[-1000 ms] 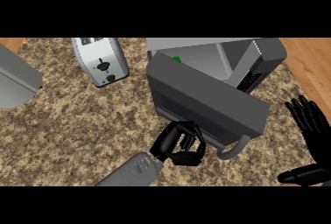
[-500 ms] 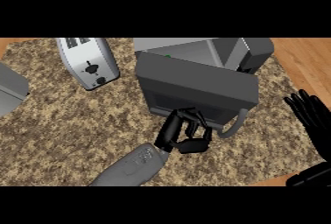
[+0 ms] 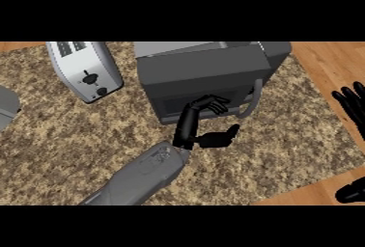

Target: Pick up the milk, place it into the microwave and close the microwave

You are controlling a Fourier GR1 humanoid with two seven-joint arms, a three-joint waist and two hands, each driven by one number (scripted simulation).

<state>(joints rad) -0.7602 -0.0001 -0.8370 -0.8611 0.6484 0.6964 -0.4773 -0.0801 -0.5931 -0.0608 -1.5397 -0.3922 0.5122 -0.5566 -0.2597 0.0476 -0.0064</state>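
Milk: not visible anywhere in the head view; where it sits cannot be told.

Microwave [image 3: 206,72], dark grey, stands at the upper middle of the table [image 3: 64,140]. Its door looks nearly shut but still slightly ajar, the front face turned toward the lower edge of the view. A curved grey handle [image 3: 251,101] runs down the door's right side.

Left hand [image 3: 203,123]: comes up from the lower edge on a grey forearm [image 3: 143,176]. Fingers [image 3: 212,103] partly curled, bent over at the knuckles, laid against the lower part of the door front, just left of the handle. Thumb [image 3: 227,135] spread apart, pointing right, below the door. Nothing held.

Right hand [image 3: 353,103]: at the right edge of the view, over the wooden strip beside the table, fingers straight and pointing up, holding nothing, at rest. Well apart from the microwave.

Toaster [image 3: 84,70]: silver, two slots, dark knob on its front, upper left of the table, near the microwave but not touching.

Table surface: speckled brown stone; wood shows at the right side and top corners.
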